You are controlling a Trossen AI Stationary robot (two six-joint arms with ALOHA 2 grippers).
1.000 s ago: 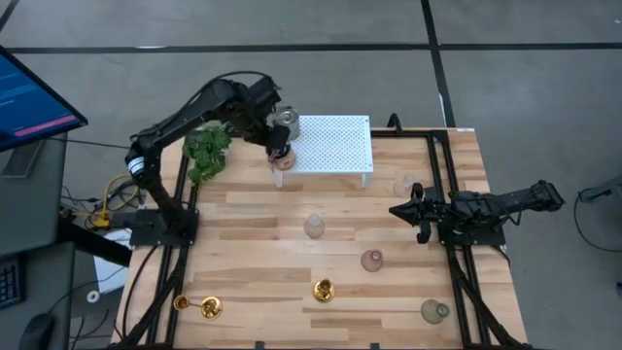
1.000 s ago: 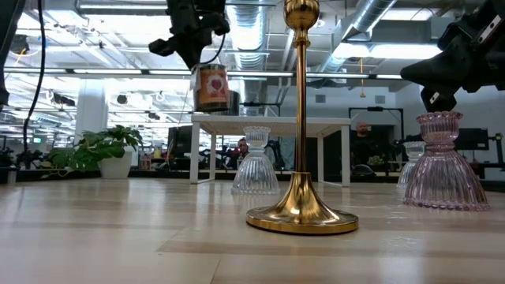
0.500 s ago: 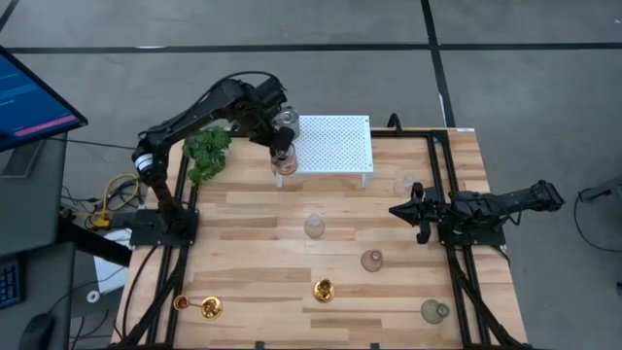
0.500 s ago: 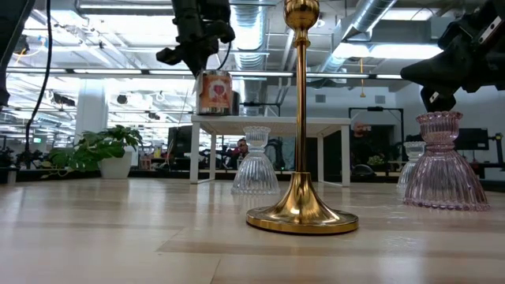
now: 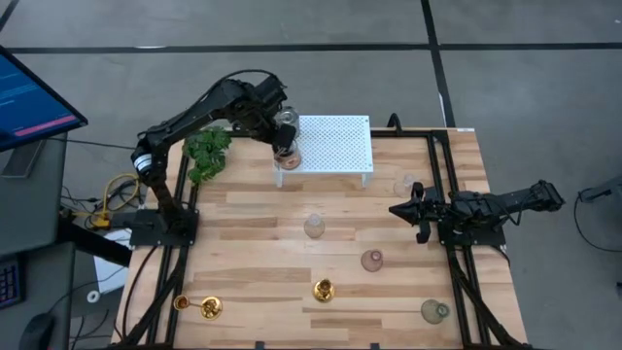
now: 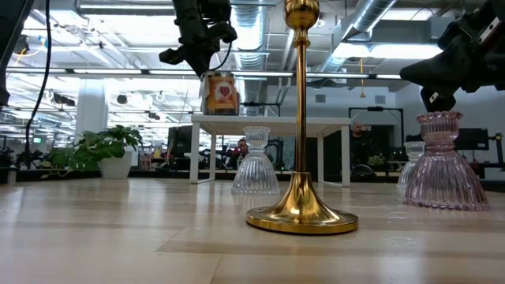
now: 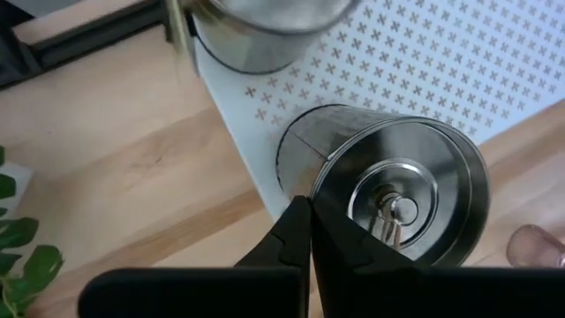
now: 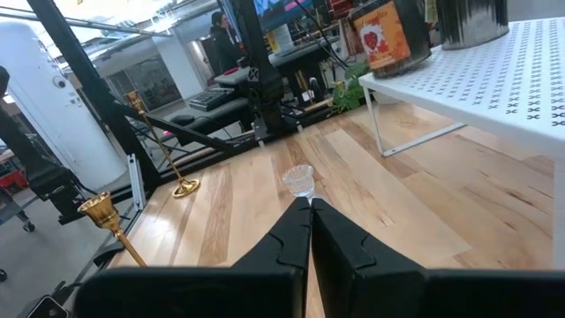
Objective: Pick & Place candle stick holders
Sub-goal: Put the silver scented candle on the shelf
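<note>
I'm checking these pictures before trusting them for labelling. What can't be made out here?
- Left gripper: whether it grips the tin can; the left wrist view shows shut fingers at its rim only.
- Second can: blurred, cut by the left wrist picture's edge.
- Tall gold candle stick holder: top cut off in the low view.
- Right gripper: waits shut, holding nothing visible.

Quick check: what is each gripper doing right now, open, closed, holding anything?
Left gripper: closed on the rim of a tin can at the white perforated shelf.
Right gripper: closed, holding nothing, above the table.
</note>
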